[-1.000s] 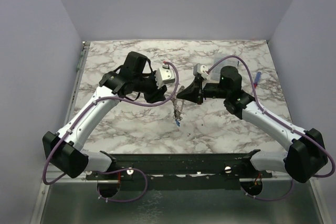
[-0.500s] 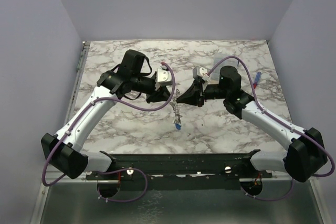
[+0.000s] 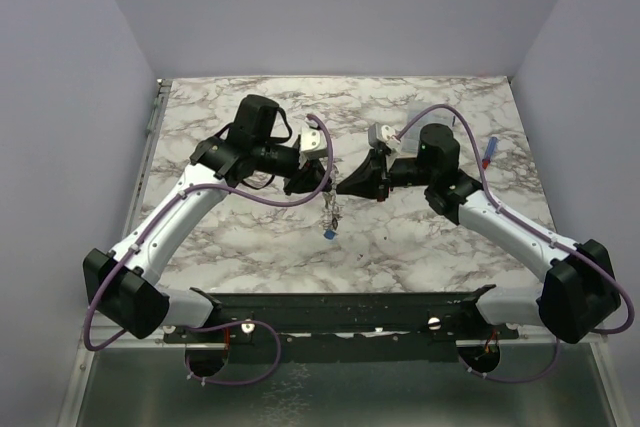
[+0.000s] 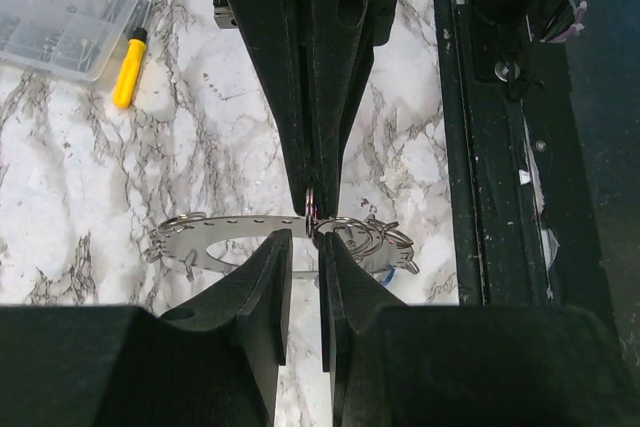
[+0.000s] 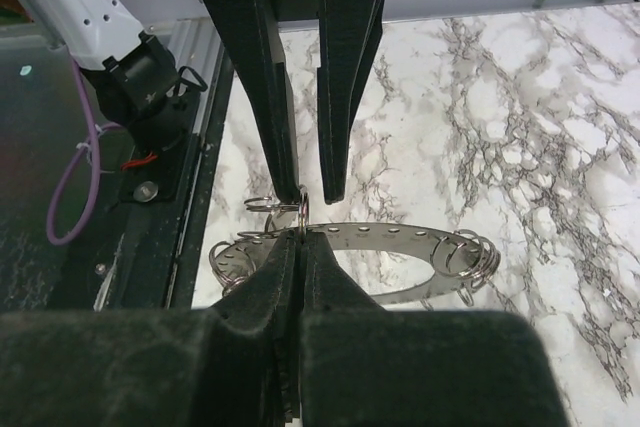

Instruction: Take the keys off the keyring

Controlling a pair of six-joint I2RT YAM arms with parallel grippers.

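Observation:
The keyring is a flat grey metal ring with small holes round its rim, held in the air between both arms. It also shows in the right wrist view. My right gripper is shut on its rim beside a small split ring. My left gripper faces it tip to tip, its jaws a narrow gap apart and holding nothing. Small keys on split rings hang off the keyring. In the top view the bundle dangles under the grippers, a blue key lowest.
A clear plastic parts box and a yellow-handled tool lie on the marble table. A small blue and red thing lies at the right. The black base rail runs along the near edge.
My left gripper has moved in towards the right gripper's tip. The hanging keyring with the blue key has shifted slightly left. The right gripper keeps its hold.

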